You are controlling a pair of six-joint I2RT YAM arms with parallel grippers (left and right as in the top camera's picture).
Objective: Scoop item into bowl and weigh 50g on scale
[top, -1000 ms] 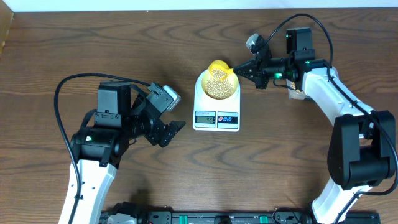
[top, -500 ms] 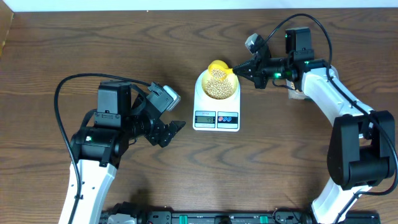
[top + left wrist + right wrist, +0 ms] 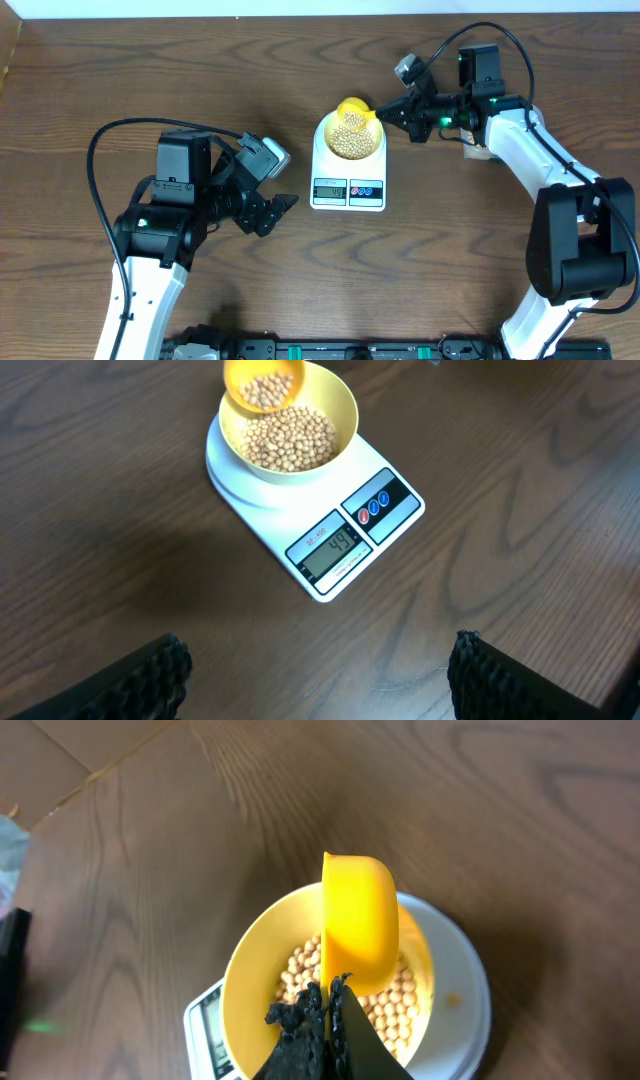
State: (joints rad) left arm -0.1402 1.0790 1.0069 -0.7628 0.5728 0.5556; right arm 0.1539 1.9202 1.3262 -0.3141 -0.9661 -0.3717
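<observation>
The white scale (image 3: 348, 190) stands mid-table with the pale yellow bowl (image 3: 325, 140) on it, holding beige beans (image 3: 350, 140). A bright yellow scoop (image 3: 352, 106) hangs over the bowl's far rim, and my right gripper (image 3: 385, 113) is shut on its handle. From the left wrist, the scoop (image 3: 263, 385) still carries beans above the bowl (image 3: 345, 415), and the scale (image 3: 385, 510) display is lit. The right wrist view shows the scoop (image 3: 360, 920) tipped on edge over the beans (image 3: 390, 1010), pinched in my right gripper (image 3: 330, 990). My left gripper (image 3: 320, 675) is open and empty, raised and left of the scale.
A black rail (image 3: 340, 350) runs along the table's near edge. A small brownish object (image 3: 478, 152) lies under the right arm. Cables loop behind both arms. Bare wood surrounds the scale.
</observation>
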